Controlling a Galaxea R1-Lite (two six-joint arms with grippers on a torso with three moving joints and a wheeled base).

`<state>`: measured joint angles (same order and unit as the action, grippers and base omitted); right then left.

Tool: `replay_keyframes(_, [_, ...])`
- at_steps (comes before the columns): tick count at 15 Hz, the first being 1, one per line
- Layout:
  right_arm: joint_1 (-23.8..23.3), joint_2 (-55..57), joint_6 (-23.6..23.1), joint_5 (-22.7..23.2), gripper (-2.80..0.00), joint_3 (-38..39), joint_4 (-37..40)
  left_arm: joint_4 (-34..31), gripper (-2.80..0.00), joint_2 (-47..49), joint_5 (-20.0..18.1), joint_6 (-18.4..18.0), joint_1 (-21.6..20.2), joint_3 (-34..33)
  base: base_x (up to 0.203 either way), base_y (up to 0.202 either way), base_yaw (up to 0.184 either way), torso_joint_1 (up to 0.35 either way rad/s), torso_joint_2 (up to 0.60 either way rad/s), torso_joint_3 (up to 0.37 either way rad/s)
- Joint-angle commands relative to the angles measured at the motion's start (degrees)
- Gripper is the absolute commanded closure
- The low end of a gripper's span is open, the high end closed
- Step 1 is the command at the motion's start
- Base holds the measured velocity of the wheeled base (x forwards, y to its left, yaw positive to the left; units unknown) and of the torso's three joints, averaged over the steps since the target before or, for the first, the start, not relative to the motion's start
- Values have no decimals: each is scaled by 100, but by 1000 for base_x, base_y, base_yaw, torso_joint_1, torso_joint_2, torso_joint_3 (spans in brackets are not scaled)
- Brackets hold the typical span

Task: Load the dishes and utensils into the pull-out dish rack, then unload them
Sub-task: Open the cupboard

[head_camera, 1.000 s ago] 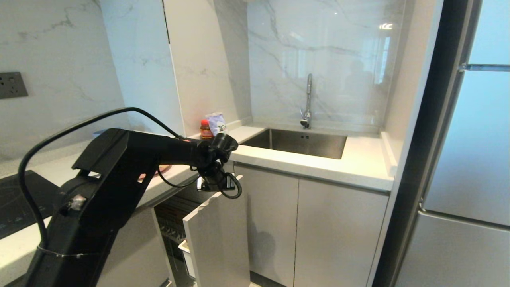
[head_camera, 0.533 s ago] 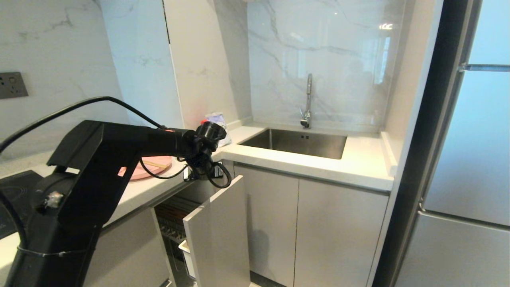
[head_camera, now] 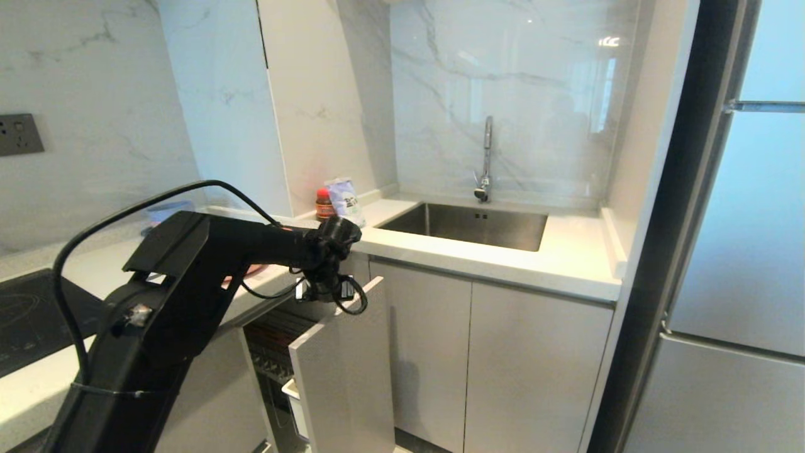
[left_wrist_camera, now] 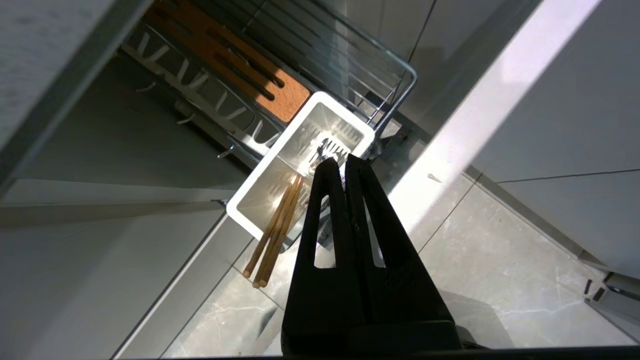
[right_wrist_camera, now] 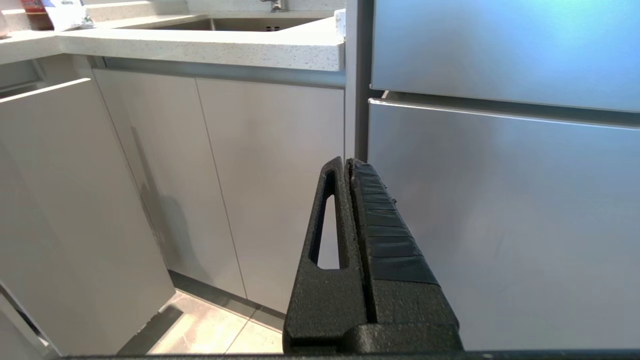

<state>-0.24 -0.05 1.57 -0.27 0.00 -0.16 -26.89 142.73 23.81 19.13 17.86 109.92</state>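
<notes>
The pull-out dish rack [head_camera: 272, 343] stands drawn out under the counter, its pale panel front [head_camera: 346, 371] toward me. My left gripper [head_camera: 327, 290] hangs just above it, pointing down. In the left wrist view the left gripper [left_wrist_camera: 342, 161] is shut, tips over the white cutlery holder [left_wrist_camera: 274, 152]. The wooden chopsticks [left_wrist_camera: 277, 225] lean out of that holder. The fork [left_wrist_camera: 324, 148] shows its tines just past the fingertips, the rest hidden behind the fingers. A sliver of the pink plate [head_camera: 256, 270] shows on the counter behind my arm. My right gripper [right_wrist_camera: 348, 162] is shut and parked low.
The rack's wooden strip [left_wrist_camera: 235, 65] and plate prongs lie beyond the holder. A sink [head_camera: 468, 225] with a tap is set in the counter to the right, a red-capped jar [head_camera: 324, 204] and a packet beside it. A tall fridge [head_camera: 736, 239] fills the right side.
My left arm rose and swung left, uncovering the pink plate, then came back down over the rack, ending slightly left of where it began. The gripper stayed shut.
</notes>
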Motion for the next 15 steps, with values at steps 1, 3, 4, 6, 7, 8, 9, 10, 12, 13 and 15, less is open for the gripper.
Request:
replay_keyframes(1, [-2,-13,1,0,0,9,-2,50,0,185,19,17,17,3,0,0,0,0,0,0])
replay_keyframes(3, [4,-13,1,0,0,9,-2,70,0,243,19,22,49,2,0,0,0,0,0,0])
replay_keyframes(4, [-2,-13,1,0,0,9,-2,70,0,262,15,29,65,-6,0,0,0,0,0,0])
replay_keyframes(6, [0,-13,1,0,0,9,-2,70,0,307,11,38,116,-4,0,0,0,0,0,0])
replay_keyframes(7, [7,-13,1,0,0,9,-2,70,0,324,10,44,146,-6,0,0,0,0,0,0])
replay_keyframes(8, [-2,-13,1,0,0,9,-2,63,0,335,10,54,173,-6,0,0,0,0,0,0])
replay_keyframes(9, [-2,-13,1,0,0,9,-2,61,0,335,10,56,218,-6,0,0,0,0,0,0])
replay_keyframes(10, [-2,-13,1,0,0,9,-2,53,0,327,10,101,267,-20,0,0,0,0,0,0])
replay_keyframes(12, [-2,-13,1,0,0,9,-2,27,0,309,-6,159,388,-43,0,0,0,0,0,0])
replay_keyframes(13, [-2,-13,1,0,0,9,-2,22,0,291,-17,189,448,-58,0,0,0,0,0,0])
replay_keyframes(15, [-2,-13,1,0,0,9,-2,12,0,236,-35,378,601,-73,0,0,0,0,0,0])
